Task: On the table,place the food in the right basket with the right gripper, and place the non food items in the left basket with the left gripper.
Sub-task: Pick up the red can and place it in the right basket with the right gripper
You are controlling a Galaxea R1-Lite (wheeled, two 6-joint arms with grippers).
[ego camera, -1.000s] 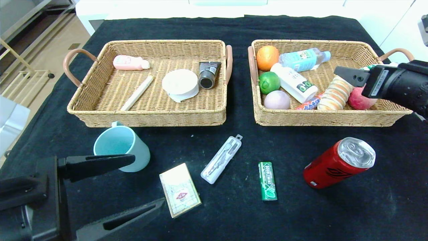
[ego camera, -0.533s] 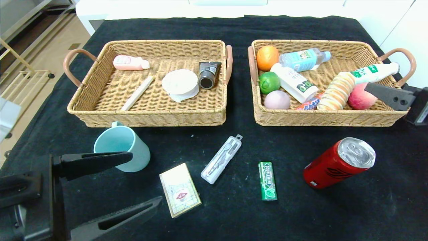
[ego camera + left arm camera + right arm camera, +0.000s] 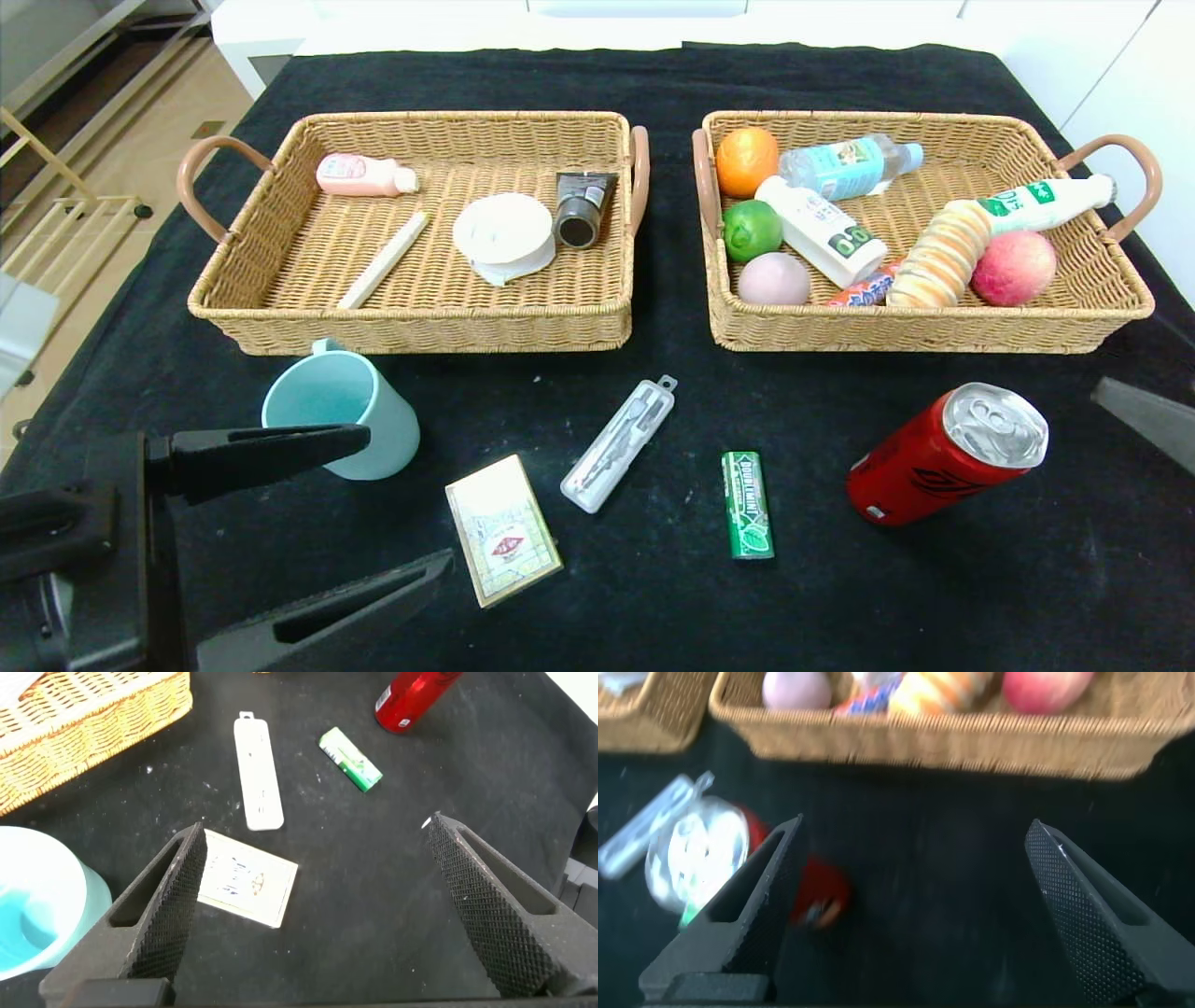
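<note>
Head view: left gripper [image 3: 369, 499] low at the near-left corner, jaws spread wide, nothing between them. Teal mug [image 3: 339, 408] just beside the upper finger, small card box [image 3: 502, 528] just off the lower finger's tip. Left wrist view: same card box [image 3: 248, 876] on the black cloth between the two fingers, untouched; white pen case [image 3: 259, 773] and green gum pack [image 3: 350, 759] farther out. Right gripper [image 3: 910, 915] barely in at the right edge of head view, one finger [image 3: 1144, 418] showing; right wrist view: jaws wide apart, empty, red cola can [image 3: 719, 863] standing upright beside one finger. Can [image 3: 948, 454] on the cloth in front of right basket [image 3: 934, 331]. Right basket loaded: orange, lime, peach [image 3: 1013, 268], bottles, biscuit roll. Left basket [image 3: 420, 327] holding pink bottle, stick, white round pad, dark tube.
</note>
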